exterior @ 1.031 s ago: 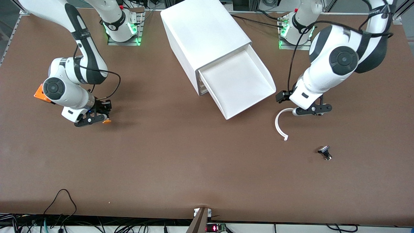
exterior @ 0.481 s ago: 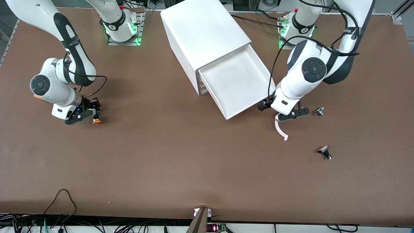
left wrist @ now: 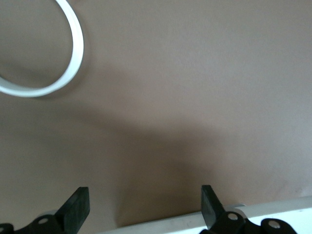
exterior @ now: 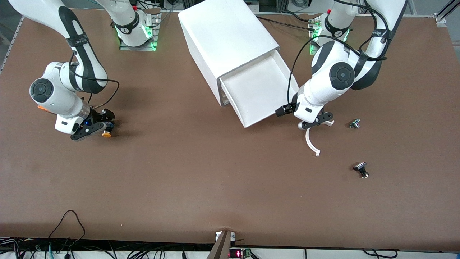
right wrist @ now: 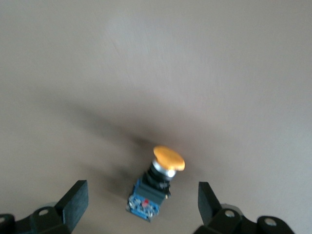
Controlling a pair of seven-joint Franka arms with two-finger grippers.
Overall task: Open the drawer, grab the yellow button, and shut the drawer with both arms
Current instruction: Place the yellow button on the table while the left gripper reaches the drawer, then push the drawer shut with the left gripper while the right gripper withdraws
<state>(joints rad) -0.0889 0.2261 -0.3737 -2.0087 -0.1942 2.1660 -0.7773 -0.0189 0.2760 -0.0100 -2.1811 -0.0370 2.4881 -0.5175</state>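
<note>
At the left of the front frame, your right arm's black two-finger gripper (exterior: 94, 126) stood with its fingers spread, and the small push button with the round orange-yellow cap (right wrist: 165, 168) had just been let go from between them. In the upper middle, the uppermost white tray drawer (exterior: 258, 91) stood pulled out of the large white boxy cabinet (exterior: 226, 39). Your left arm's black two-finger gripper (exterior: 316, 122), fingers likewise spread, sat just beside the drawer's front corner, over one end of a curved white plastic strip (left wrist: 63, 73).

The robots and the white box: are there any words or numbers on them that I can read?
None can be read.
Right arm's base collar: a small round dark mark, too small to read.
Left arm's base collar: the same kind of mark, too small to read.
Cabinet, drawer and button: no writing shows.
</note>
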